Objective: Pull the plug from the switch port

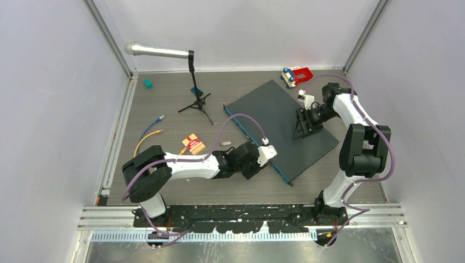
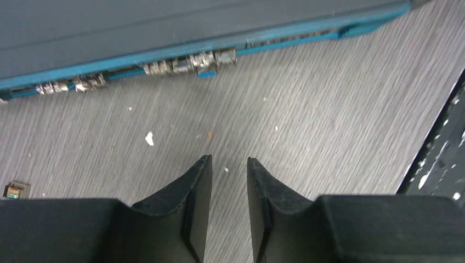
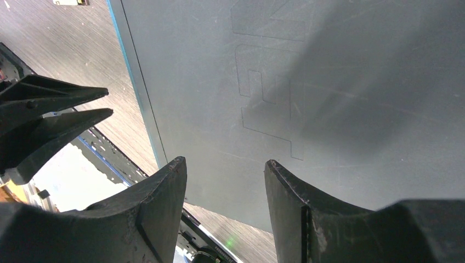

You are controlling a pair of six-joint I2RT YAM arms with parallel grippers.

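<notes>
Switch [image 2: 137, 27] cropped; blurred ports [image 2: 186, 61], one perhaps plugged.

Slightly parted left pincer [image 2: 229, 160] near switch [image 2: 164, 22]

I'm looking at a grey wood-grain worktop [image 1: 247, 189]. The switch [image 1: 279, 129] lies flat on it, right of centre and turned at an angle, with its blue front edge facing the near left. Behind it, by the back wall, I see a red and white object [image 1: 296, 75]. A microphone tripod [image 1: 196, 104] stands left of the switch, and a small teal piece [image 1: 147, 84] sits at the back left. Further left lie a blue cable [image 1: 151, 127] and a yellow cable [image 1: 143, 141], with an orange-red packet [image 1: 193, 143] and a small dark stick [image 1: 227, 143] beside them. Up close I see white flecks [image 2: 149, 138] scattered over the surface.
</notes>
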